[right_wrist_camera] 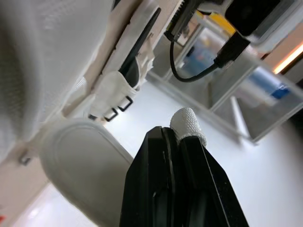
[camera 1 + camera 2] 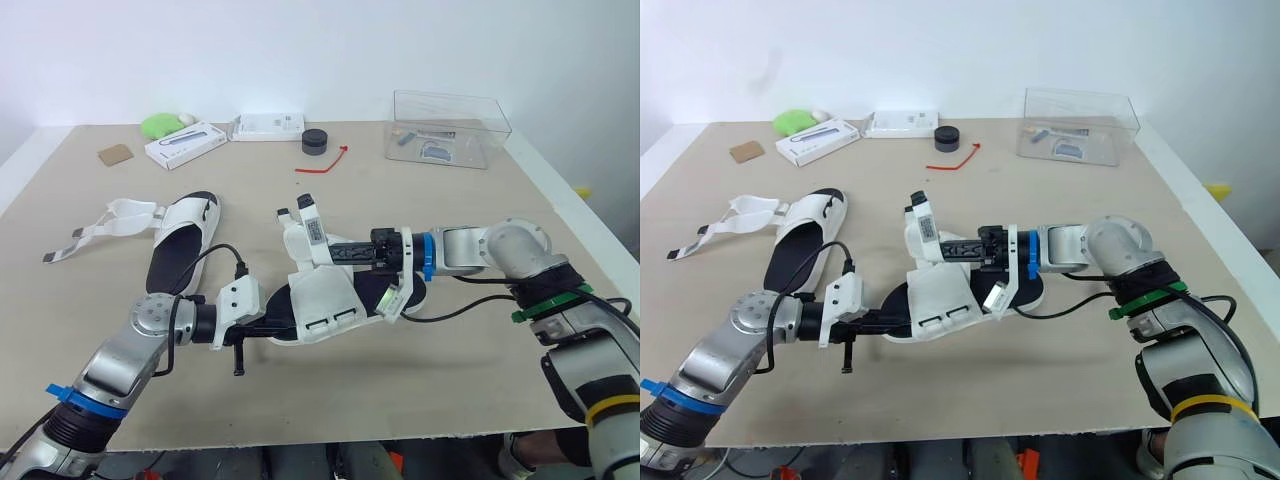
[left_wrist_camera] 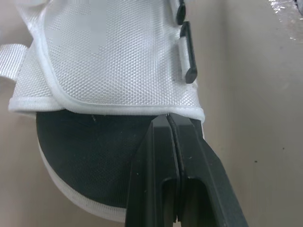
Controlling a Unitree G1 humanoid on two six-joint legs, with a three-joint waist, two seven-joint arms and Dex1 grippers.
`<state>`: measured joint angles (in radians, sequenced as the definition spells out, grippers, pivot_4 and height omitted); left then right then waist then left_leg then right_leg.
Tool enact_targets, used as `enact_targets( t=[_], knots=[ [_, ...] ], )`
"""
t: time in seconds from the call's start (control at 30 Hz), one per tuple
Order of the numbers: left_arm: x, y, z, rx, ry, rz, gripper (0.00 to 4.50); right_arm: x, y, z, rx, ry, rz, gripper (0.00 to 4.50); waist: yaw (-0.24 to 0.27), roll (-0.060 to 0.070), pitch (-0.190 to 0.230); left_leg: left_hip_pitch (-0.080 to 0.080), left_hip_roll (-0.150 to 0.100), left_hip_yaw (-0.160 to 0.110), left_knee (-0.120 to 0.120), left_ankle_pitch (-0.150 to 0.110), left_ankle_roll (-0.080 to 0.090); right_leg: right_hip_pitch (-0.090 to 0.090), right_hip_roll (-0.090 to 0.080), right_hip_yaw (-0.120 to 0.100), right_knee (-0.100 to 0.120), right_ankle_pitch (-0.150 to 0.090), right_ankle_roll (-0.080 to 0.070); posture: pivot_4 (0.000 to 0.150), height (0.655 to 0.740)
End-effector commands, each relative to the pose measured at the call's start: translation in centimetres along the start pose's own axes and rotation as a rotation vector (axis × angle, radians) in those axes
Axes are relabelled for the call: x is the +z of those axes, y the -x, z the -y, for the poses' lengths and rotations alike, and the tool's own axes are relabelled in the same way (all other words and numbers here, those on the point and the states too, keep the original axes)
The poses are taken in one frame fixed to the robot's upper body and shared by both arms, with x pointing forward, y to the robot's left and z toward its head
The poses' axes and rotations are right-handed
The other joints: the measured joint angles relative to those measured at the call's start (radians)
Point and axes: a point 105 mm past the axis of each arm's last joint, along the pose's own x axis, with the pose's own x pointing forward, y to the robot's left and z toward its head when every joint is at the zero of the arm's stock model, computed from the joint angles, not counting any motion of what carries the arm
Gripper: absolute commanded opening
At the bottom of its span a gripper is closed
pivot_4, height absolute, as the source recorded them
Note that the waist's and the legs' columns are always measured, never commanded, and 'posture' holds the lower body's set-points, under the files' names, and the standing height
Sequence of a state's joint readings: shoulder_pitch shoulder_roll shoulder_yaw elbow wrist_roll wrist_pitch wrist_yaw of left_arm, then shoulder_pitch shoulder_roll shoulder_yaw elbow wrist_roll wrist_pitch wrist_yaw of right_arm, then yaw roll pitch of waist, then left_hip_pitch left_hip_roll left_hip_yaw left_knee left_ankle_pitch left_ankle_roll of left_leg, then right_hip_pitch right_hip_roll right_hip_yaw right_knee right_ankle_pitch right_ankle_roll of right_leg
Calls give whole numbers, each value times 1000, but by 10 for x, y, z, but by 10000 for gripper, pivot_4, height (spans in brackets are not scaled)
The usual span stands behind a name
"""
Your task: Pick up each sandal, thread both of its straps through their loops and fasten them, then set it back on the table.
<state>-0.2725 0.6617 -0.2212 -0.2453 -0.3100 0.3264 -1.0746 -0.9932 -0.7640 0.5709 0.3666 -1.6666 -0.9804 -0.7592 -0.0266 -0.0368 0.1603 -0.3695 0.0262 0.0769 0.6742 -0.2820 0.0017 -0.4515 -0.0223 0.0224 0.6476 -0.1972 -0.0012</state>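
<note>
A plain white wall (image 2: 300, 50) stands behind a broad beige table (image 2: 470, 230) — white-edged, under soft, even light.

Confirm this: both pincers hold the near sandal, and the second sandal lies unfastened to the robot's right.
Wrong side: the left eye view shows the second sandal lying unfastened to the robot's left. The left pincer and right pincer do hold the near sandal.

We count sandals, two: first sandal (image 2: 320, 300), second sandal (image 2: 180, 250). Grippers, two: left gripper (image 2: 283, 322), right gripper (image 2: 335, 252). White boxes, two by our tally: nearer white box (image 2: 185, 145), farther white box (image 2: 268, 126). Clear container (image 2: 450, 128), one. Black puck (image 2: 315, 141), one. Red tie (image 2: 325, 160), one. Green lump (image 2: 160, 124), one. Brown card (image 2: 115, 154), one. Table (image 2: 400, 400), one.
</note>
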Motion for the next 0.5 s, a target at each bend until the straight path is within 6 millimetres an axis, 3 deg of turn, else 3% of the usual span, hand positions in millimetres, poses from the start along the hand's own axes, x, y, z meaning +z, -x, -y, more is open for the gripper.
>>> enact_targets(
  t=[0.03, 0.33, 0.5],
  knots=[
    [0, 2, -3, 13, -4, -12, 0, -17, 6, 7, -19, 59, -31, 551, -2, 0, 0, 0, 0, 0, 0, 0, 0, 0, 0, 0, 0, 0, 0, 1500, 7400],
    [-2, 4, -6, 20, -1, -20, 0, 3, 4, 16, -32, -241, 94, 551, -17, -1, 0, 0, 0, 0, -1, -2, 4, 0, 0, 0, -1, 2, 5, 1500, 7400],
    [-4, 8, -13, 37, -5, -32, 0, 7, 4, 19, -6, -195, 102, 551, -19, -1, 0, -1, 0, 0, -1, -3, 5, 0, 0, 1, -1, 1, 6, 1500, 7400]
  ],
)
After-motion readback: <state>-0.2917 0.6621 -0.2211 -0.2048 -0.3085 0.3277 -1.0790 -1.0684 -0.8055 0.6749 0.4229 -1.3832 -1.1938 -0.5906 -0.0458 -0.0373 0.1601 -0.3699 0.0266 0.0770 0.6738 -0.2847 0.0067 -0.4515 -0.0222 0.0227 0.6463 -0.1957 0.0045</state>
